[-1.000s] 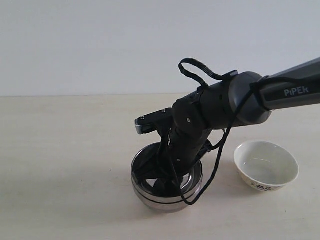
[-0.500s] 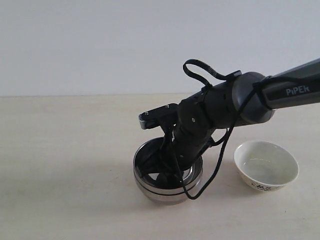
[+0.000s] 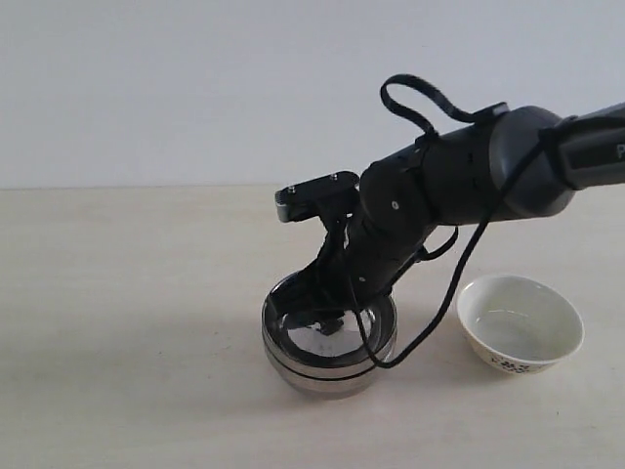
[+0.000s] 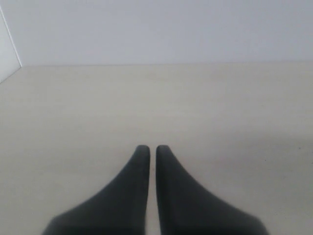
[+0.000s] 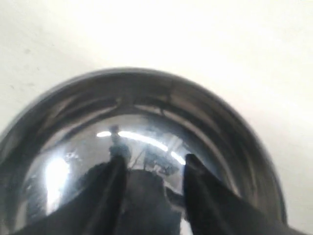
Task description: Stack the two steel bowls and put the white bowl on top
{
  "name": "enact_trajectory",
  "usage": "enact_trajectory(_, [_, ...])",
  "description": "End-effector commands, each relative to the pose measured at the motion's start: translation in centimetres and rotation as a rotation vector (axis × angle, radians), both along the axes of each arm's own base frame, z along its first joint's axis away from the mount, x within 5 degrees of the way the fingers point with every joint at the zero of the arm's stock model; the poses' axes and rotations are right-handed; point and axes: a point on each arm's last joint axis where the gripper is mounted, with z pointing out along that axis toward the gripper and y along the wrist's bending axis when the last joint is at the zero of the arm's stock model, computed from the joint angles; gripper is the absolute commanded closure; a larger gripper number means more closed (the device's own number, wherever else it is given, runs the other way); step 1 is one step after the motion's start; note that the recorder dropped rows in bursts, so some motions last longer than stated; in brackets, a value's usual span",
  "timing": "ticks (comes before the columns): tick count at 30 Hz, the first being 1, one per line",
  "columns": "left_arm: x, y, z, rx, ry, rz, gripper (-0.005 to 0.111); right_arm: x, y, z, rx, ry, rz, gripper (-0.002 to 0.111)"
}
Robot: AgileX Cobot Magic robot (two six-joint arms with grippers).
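Observation:
The two steel bowls sit nested on the table, the upper one (image 3: 379,337) inside the lower one (image 3: 322,379). My right gripper (image 3: 325,319) hangs just over the upper bowl's inside, open, with nothing between its fingers. In the right wrist view the shiny bowl (image 5: 146,98) fills the picture and the right gripper (image 5: 154,164) has its jaws apart above the mirrored bottom. The white bowl (image 3: 520,330) stands upright on the table to the right of the stack, apart from it. My left gripper (image 4: 152,149) is shut over bare table and holds nothing; it does not show in the exterior view.
The right arm (image 3: 469,186) reaches in from the right, above the white bowl, with a black cable (image 3: 444,303) looping down beside the stack. The pale wooden table (image 3: 127,322) runs back to a white wall.
My right gripper has opened, letting go of the upper steel bowl, and has risen a little out of it. The arm has lifted up and to the right.

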Motion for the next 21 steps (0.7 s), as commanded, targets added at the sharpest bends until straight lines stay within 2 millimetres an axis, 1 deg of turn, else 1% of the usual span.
enact_trajectory(1, [0.0, 0.0, -0.1, -0.008, -0.002, 0.001, 0.103, -0.6, -1.0, 3.2, 0.015, -0.027, -0.008, 0.061])
enact_trajectory(3, [0.0, 0.0, -0.1, -0.008, -0.002, 0.001, 0.103, -1.2, -1.5, 5.7, 0.043, -0.063, -0.009, 0.061])
enact_trajectory(5, [0.0, 0.0, -0.1, -0.008, -0.002, 0.001, 0.103, -1.8, -2.0, 7.5, 0.062, -0.088, -0.01, 0.061])
enact_trajectory(8, [0.0, 0.0, -0.1, -0.008, -0.002, 0.001, 0.103, -2.9, -2.9, 9.9, 0.063, -0.11, -0.009, 0.061])
enact_trajectory(10, [0.0, 0.0, -0.1, -0.008, -0.002, 0.001, 0.103, -3.4, -4.3, 11.3, 0.016, -0.132, -0.049, 0.061])
enact_trajectory(11, [0.0, 0.0, -0.1, -0.008, -0.002, 0.001, 0.103, -3.2, -5.3, 11.6, -0.013, -0.136, -0.103, 0.061])
enact_trajectory(13, [0.0, 0.0, -0.1, -0.008, -0.002, 0.001, 0.103, -2.4, -7.5, 11.5, -0.086, -0.118, -0.183, 0.061])
enact_trajectory(15, [0.0, 0.0, -0.1, -0.008, -0.002, 0.001, 0.103, -1.6, -9.6, 11.2, -0.116, -0.082, -0.254, 0.061])
enact_trajectory(18, [0.0, 0.0, -0.1, -0.008, -0.002, 0.001, 0.103, -0.6, -12.5, 10.4, -0.145, -0.047, -0.342, 0.061])
enact_trajectory(21, [0.0, 0.0, -0.1, -0.008, -0.002, 0.001, 0.103, -0.1, -15.6, 9.3, -0.168, -0.007, -0.432, 0.061])
